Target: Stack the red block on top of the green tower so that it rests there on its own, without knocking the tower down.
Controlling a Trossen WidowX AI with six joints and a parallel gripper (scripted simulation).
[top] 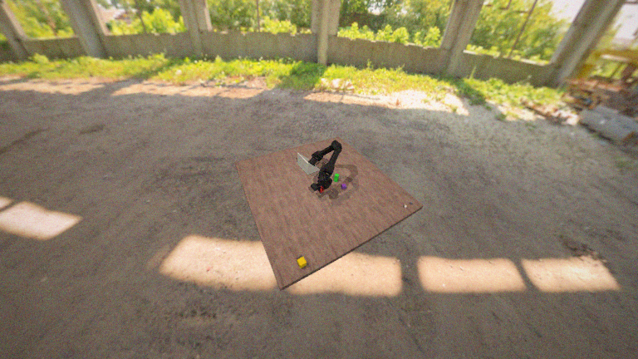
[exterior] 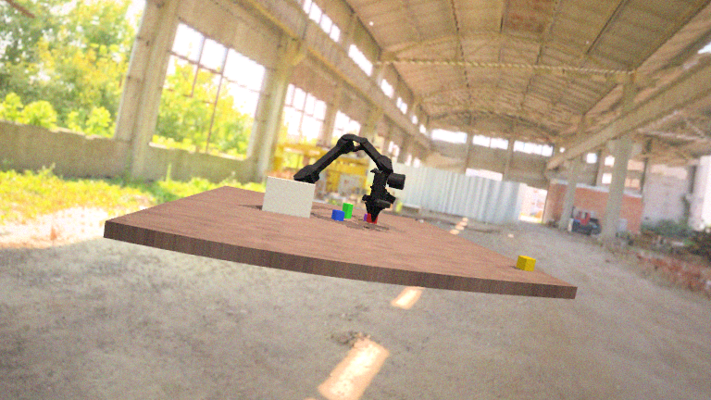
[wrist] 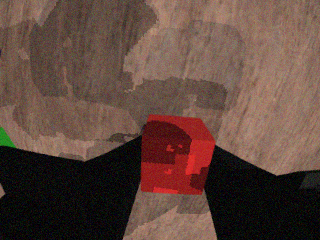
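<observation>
A square brown wood-grain board (exterior: 219,228) lies over sandy ground inside an open concrete hall. On it a pale cream rectangular box (exterior: 288,196) stands upright toward the far side. Just beside that box sits a small blue cube (exterior: 338,215), and a small purple cube (top: 343,186) lies near it. A small yellow cube (exterior: 525,262) rests well apart from the others, close to one corner of the board

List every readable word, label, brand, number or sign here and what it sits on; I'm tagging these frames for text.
None: no readable text in any view.
The red block, gripper, green tower, blue block, yellow block and white box have plain faces.
The background is too blurred to show any sign.
</observation>
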